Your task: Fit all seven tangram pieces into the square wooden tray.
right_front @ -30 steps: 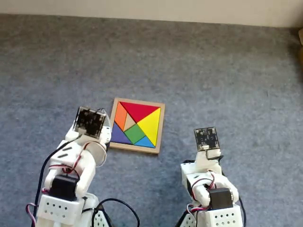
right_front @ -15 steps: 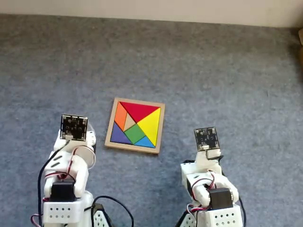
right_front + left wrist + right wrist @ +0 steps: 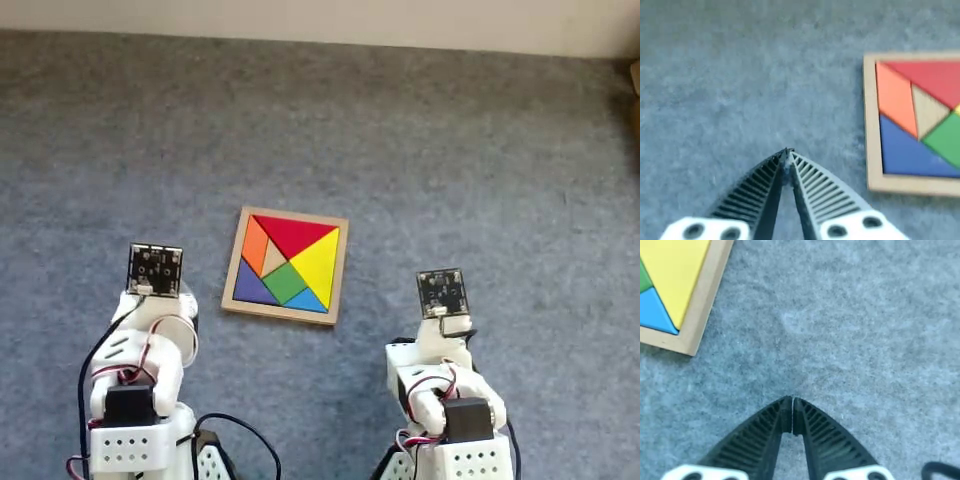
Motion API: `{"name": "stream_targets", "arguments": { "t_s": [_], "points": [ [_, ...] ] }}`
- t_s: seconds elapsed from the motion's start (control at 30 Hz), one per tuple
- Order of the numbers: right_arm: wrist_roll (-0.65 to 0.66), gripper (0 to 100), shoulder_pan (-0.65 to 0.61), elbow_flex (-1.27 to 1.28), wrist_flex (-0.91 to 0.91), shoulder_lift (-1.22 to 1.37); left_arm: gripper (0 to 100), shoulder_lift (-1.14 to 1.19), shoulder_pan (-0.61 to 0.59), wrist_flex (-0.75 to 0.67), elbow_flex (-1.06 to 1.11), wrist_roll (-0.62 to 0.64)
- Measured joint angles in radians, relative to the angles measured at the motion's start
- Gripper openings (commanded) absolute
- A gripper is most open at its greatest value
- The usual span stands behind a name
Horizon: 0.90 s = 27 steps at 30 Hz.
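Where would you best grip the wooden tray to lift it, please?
Probably the wooden tray rim nearest the left gripper, approached low from that side, one of the jaws under the edge, one on top: it lies flat and full, leaving no inner wall to pinch.

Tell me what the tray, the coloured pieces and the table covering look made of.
Tray: pale unpainted wood, by its matte tan rim. Coloured pieces: probably painted wood, flat solid colours, one left bare tan. Table covering: grey-blue felt or short carpet, given its fuzzy mottled surface.
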Motion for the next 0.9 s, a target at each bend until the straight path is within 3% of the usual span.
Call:
{"name": "stream_targets", "arguments": {
  "t_s": [0.43, 0.9],
  "points": [
    [0.000, 2.7, 0.002, 0.000, 0.000, 0.000, 1, -0.002, 0.000, 0.347, 0.000, 0.000],
    [0.000, 2.7, 0.002, 0.000, 0.000, 0.000, 1, -0.002, 0.000, 0.358, 0.000, 0.003]
  ]
}}
